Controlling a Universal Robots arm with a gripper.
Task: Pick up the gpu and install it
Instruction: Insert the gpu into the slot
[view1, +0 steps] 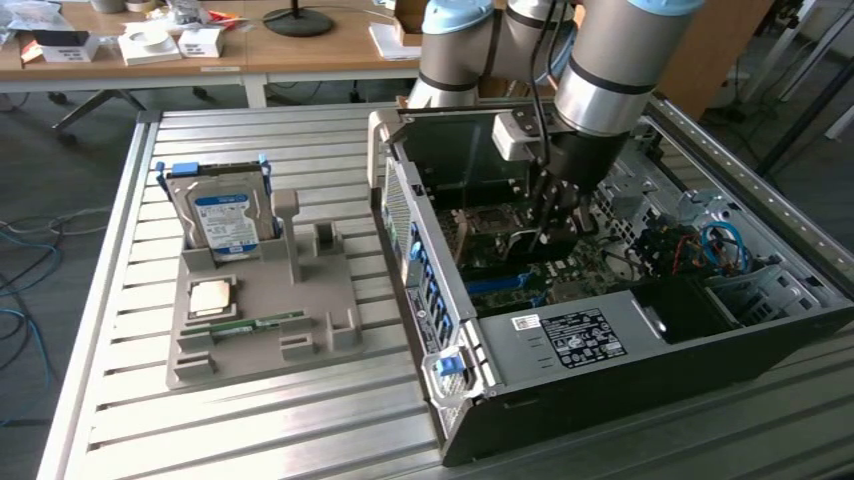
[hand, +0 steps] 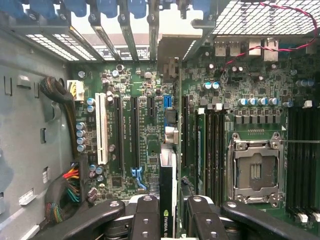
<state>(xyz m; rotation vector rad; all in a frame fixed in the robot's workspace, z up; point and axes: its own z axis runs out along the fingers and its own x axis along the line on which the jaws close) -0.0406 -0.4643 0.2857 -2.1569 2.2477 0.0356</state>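
Observation:
The gpu (hand: 167, 175) is a thin dark card seen edge-on, with a green logo near my fingers and its metal bracket end (hand: 169, 67) toward the case's rear slots. My gripper (hand: 172, 202) is shut on it, one black finger (hand: 147, 215) on each side. The card stands upright over the green motherboard (hand: 135, 90), between long black expansion slots (hand: 184, 130). Whether it touches a slot I cannot tell. In the exterior view my gripper (view1: 550, 228) reaches down into the open computer case (view1: 587, 345), the gpu (view1: 534, 245) a dark shape under it.
A white slot (hand: 101, 130), an empty processor socket (hand: 255, 170) and cable bundles (hand: 67, 185) lie around the card. Outside the case, a grey fixture (view1: 267, 320) holds a hard drive (view1: 224, 215), a processor chip (view1: 214, 297) and a green memory stick (view1: 247, 325).

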